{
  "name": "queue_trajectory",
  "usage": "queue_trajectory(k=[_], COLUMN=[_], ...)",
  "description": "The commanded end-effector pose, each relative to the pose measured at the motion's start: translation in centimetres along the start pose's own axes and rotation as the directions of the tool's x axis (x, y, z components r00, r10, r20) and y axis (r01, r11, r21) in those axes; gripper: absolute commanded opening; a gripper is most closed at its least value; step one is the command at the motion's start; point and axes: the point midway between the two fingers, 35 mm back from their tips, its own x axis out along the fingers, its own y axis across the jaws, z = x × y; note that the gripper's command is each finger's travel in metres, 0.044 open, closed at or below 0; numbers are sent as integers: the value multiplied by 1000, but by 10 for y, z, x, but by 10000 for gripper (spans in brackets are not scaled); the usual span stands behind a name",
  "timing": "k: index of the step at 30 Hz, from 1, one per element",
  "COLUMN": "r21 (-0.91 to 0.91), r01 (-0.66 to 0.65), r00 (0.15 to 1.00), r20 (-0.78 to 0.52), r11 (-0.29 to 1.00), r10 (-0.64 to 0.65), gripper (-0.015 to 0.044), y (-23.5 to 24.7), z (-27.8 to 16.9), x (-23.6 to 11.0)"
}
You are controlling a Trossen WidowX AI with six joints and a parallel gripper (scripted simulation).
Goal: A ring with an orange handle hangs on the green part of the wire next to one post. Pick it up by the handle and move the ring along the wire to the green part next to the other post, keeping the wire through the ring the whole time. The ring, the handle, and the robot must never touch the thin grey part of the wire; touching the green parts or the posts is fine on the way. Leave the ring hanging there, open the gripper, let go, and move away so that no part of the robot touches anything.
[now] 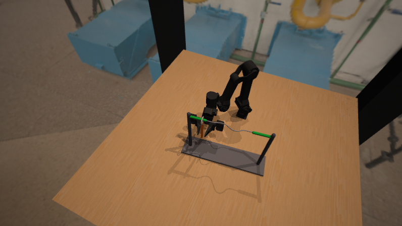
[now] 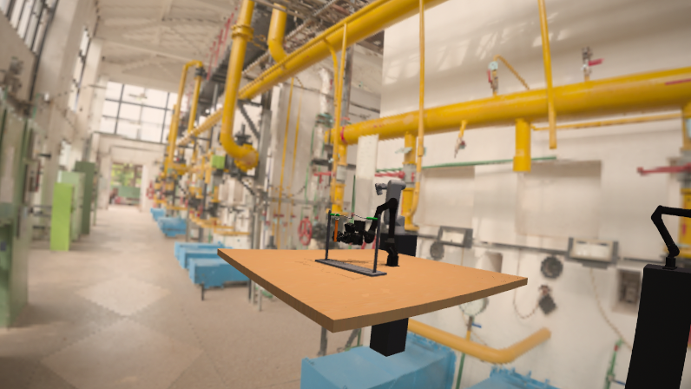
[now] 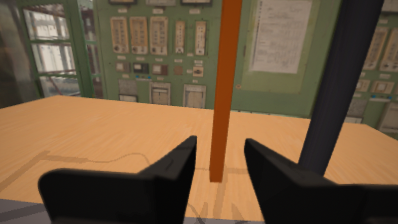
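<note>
Wooden table [image 1: 295, 168]; orange handle [image 3: 224, 100] between parted jaws.

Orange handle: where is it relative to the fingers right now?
In the wrist view the orange handle hangs upright in line with the gap between the open gripper's fingers, just beyond them, untouched, the dark post to its right.

An industrial plant hall: thick yellow pipes [image 2: 531, 108] run along the white walls and ceiling, blue metal bins [image 1: 112, 42] stand on the concrete floor, and a green control panel [image 3: 160, 55] carries rows of gauges and switches.
</note>
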Motion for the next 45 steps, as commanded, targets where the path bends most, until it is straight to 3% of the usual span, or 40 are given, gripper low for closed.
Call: queue_trajectory(k=[1, 15, 36, 41, 43, 45], r21=[4, 4, 4, 0, 0, 0], r01=[4, 4, 4, 0, 0, 0], r00=[1000, 1000, 1000, 1000, 1000, 1000], r20=[1, 3, 3, 3, 3, 3], r11=[1000, 1000, 1000, 1000, 1000, 1000], r10=[-4, -4, -4, 0, 0, 0], gripper=[160, 160, 160, 29, 15, -37], y=[-1, 2, 2, 3, 3, 3], z=[0, 0, 0, 0, 0, 0], x=[6, 27, 28, 27, 27, 27])
